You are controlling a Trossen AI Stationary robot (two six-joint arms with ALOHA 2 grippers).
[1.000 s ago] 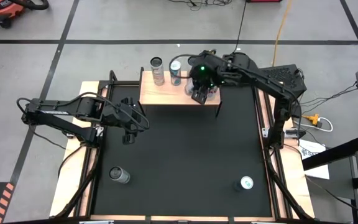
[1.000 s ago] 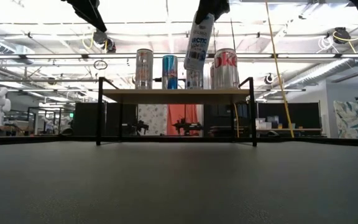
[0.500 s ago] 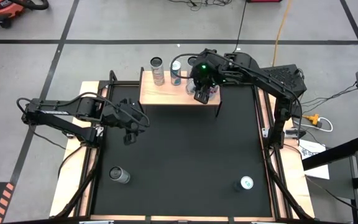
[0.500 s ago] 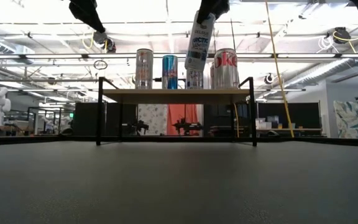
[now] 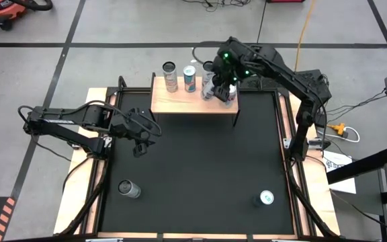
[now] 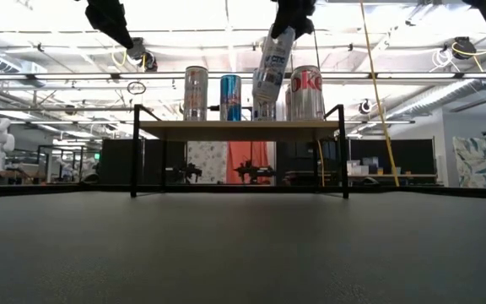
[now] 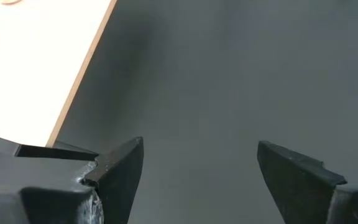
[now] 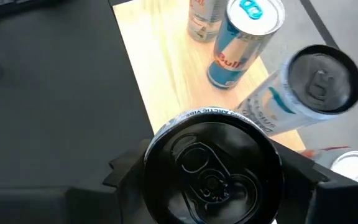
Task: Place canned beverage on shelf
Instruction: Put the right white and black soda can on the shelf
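The shelf (image 5: 173,101) is a light-wood board on black legs at the table's far edge. On it stand a silver can (image 5: 170,75), a Red Bull can (image 5: 189,79), a white-and-teal can (image 8: 303,93) and a Diet Coke can (image 6: 306,93). My right gripper (image 5: 218,89) is above the shelf, shut on a white-and-blue can with a black top (image 6: 272,63). My left gripper (image 5: 140,138) hangs open over the black mat at the table's left with nothing between its fingers (image 7: 123,174). My right gripper pinches the can's upper end, just below the black top (image 8: 213,165), with one finger on each side. The fingers come from above, slanting toward the table's left. The can hangs tilted below them, its bottom (image 6: 262,93) clear of the shelf, between the Red Bull and the Diet Coke.
A can (image 5: 130,189) sits on the mat near the front left, another (image 5: 266,198) near the front right. Wooden strips border the mat on both sides. The shelf's left part (image 6: 163,128) holds the silver can.
My right gripper has carried the tilted can a short way toward the table's far edge, farther in over the shelf, still clear of it. My left gripper has rolled a little about its own axis without shifting place.
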